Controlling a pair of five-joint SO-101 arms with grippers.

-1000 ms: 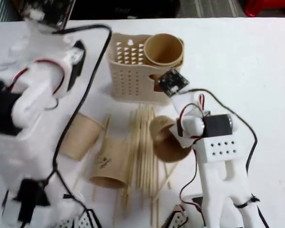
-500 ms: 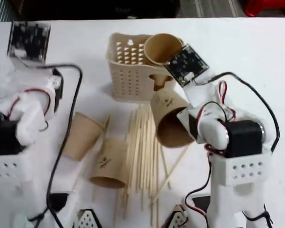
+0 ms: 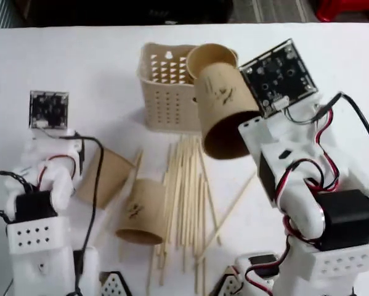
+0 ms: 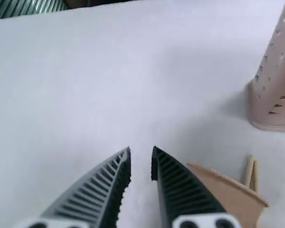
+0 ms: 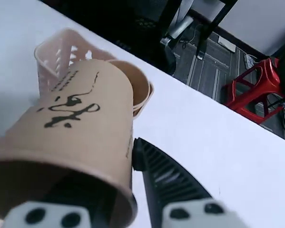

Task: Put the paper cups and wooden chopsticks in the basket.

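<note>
My right gripper [image 5: 128,154] is shut on the rim of a brown paper cup [image 5: 71,123], one finger [image 5: 166,175] outside the wall and the other inside. In the high view this cup [image 3: 224,111] hangs tilted, mouth toward me, just beside the perforated beige basket [image 3: 166,92]. Another cup [image 3: 212,58] stands in the basket. Two cups [image 3: 107,176] [image 3: 140,211] lie on the table beside a spread of wooden chopsticks [image 3: 184,197]. My left gripper [image 4: 141,159] hovers low over the table with nothing in it, its tips almost together, a cup's rim [image 4: 228,194] next to it.
The left arm [image 3: 42,203] stands at the near left with its cable looping over the table. The right arm [image 3: 313,203] fills the near right. A red stool [image 5: 256,90] and chair legs stand beyond the far table edge. White table [image 3: 332,68] lies bare at the far right.
The right arm lifted its cup off the table and carried it up toward the basket. The left arm drew back from the far left to the near left.
</note>
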